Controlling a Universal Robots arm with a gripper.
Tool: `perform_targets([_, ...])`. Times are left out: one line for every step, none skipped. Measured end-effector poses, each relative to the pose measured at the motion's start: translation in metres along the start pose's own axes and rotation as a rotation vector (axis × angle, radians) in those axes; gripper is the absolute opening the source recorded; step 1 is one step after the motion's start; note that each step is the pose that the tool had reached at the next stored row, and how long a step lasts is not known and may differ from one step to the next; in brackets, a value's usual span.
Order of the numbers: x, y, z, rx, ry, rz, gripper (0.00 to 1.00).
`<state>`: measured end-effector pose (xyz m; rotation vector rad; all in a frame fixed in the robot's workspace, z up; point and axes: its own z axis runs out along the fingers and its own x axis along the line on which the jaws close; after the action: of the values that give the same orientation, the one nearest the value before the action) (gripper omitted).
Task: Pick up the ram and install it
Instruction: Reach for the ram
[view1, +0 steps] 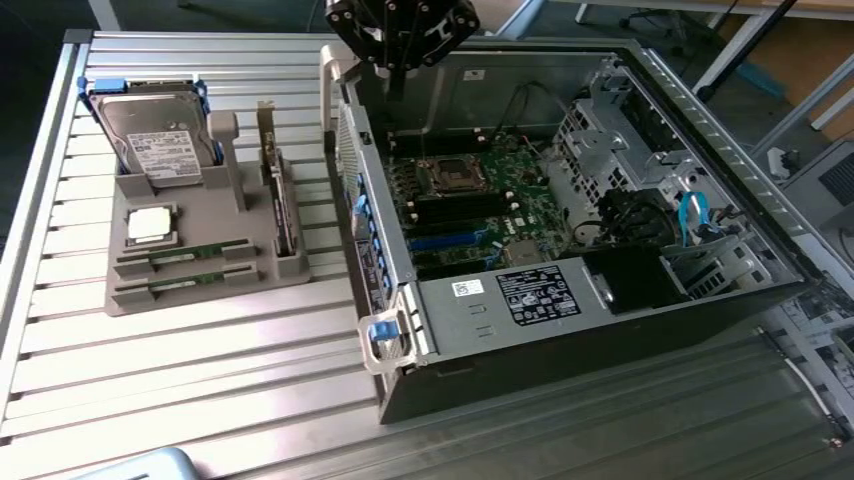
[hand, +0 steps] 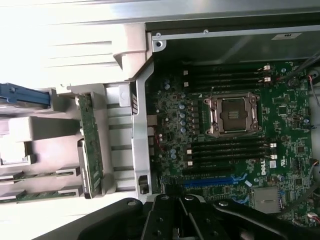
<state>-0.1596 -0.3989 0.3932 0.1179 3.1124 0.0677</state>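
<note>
Here, the gripper (view1: 396, 85) hangs above the far corner of the open computer case (view1: 534, 375), clenched, with nothing seen between its fingers. The case lies on its side on the slatted metal surface (view1: 200, 380), its motherboard (view1: 501, 205) exposed. The empty CPU socket (hand: 232, 115) sits between two banks of black memory slots (hand: 225, 76); whether any slot is filled cannot be told.

To the exterior view's left of the case stands a grey holder (view1: 127, 305), just beside the case wall. The task's parts rest there, well apart from the gripper: the first ram stick (view1: 183, 256) and the second ram stick (view1: 183, 286) stand on edge in two parallel grooves at the holder's near end, one just beside the other, long thin edges facing up.

Behind them lies the square silver CPU chip (view1: 150, 224). At the holder's far end the hard drive (view1: 158, 135) leans tilted in its blue-edged cradle. The expansion card (view1: 280, 205) stands on edge in a slot along the holder's side nearest the case.
</note>
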Motion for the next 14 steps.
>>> perform_targets([0.002, -0.0002, -0.0001, 0.0001, 0.0000, 0.000, 0.11])
perform_targets([0.004, -0.0003, -0.0001, 0.0001, 0.0000, 0.000, 0.11])
perform_targets([0.006, -0.0004, -0.0002, 0.0000, 0.0000, 0.000, 0.11])
perform_targets([0.007, -0.0005, -0.0002, 0.0001, 0.0000, 0.000, 0.11])
perform_targets([0.009, -0.0007, -0.0003, 0.0001, 0.0001, 0.000, 0.11])
perform_targets([0.011, -0.0008, -0.0003, 0.0000, 0.0000, 0.000, 0.11])
perform_targets([0.014, -0.0010, -0.0004, 0.0001, 0.0001, 0.000, 0.11])
perform_targets([0.017, -0.0011, -0.0005, 0.0001, 0.0001, 0.000, 0.11])
perform_targets([0.020, -0.0013, -0.0006, 0.0001, 0.0001, 0.000, 0.11])
perform_targets([0.023, -0.0015, -0.0006, 0.0001, 0.0001, 0.000, 0.11])
perform_targets([0.025, -0.0017, -0.0007, 0.0001, 0.0001, 0.000, 0.11])
perform_targets([0.028, -0.0019, -0.0007, 0.0000, 0.0000, 0.000, 0.11])
perform_targets([0.031, -0.0021, -0.0008, 0.0000, 0.0000, 0.000, 0.11])
perform_targets([0.033, -0.0023, -0.0009, 0.0000, 0.0000, 0.000, 0.11])
